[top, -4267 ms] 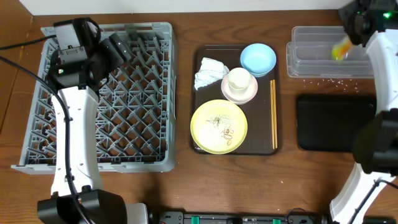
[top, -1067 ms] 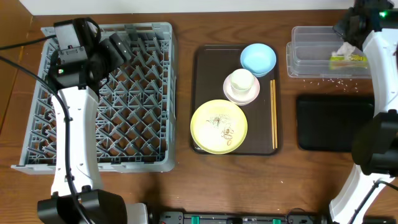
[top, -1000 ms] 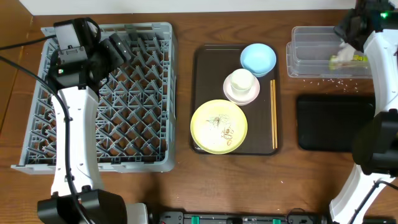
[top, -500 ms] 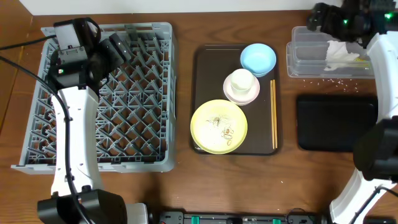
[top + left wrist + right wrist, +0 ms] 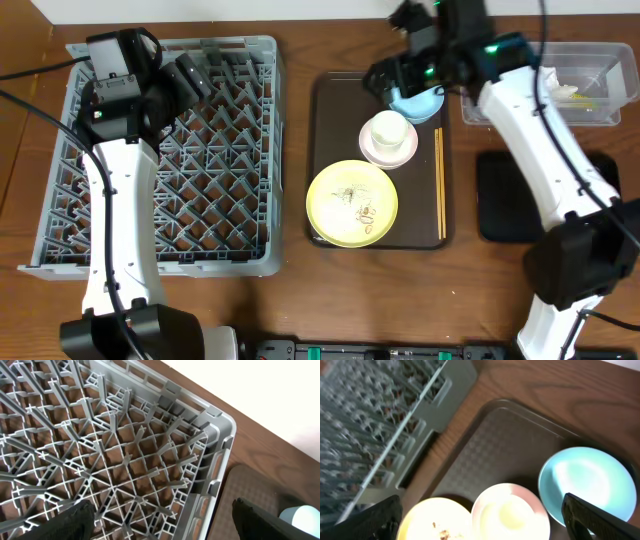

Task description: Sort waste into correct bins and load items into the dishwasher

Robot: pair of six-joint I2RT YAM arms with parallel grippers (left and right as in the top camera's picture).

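Two arms: both raised above the table (image 5: 300,290); 12 o'clock is its far edge in the overhead view.
left gripper (image 5: 192,78): released, fingers spread wide with nothing between them, hovering over the 1 o'clock corner of the dish rack (image 5: 230,150).
right gripper (image 5: 398,78): released, fingers wide apart and empty, hanging above the 12 to 1 o'clock end of the serving tray (image 5: 335,110).
dish rack: grey peg lattice at 9 o'clock on the table.
serving tray: dark brown, at the table's centre, just at 3 o'clock of the dish rack.
blue bowl (image 5: 585,482): upright at 1 o'clock on the serving tray, partly hidden under the right gripper in the overhead view.
white bowl (image 5: 400,152): on the serving tray, at 7 o'clock of the blue bowl and near it.
cup (image 5: 387,127): sitting inside the white bowl.
yellow plate (image 5: 335,215): flat at 6 o'clock on the serving tray, its rim touching or just under the white bowl.
food scraps (image 5: 358,205): a small scatter near the plate's middle.
chopsticks (image 5: 438,185): lying side by side along the serving tray's 3 o'clock edge.
clear tub (image 5: 612,112): at 2 o'clock on the table.
napkin (image 5: 552,80): crumpled, inside the clear tub.
wrapper (image 5: 583,97): inside the clear tub, beside the napkin.
black tray (image 5: 498,205): at 3 o'clock on the table, at 6 o'clock of the clear tub, partly covered by the right arm.
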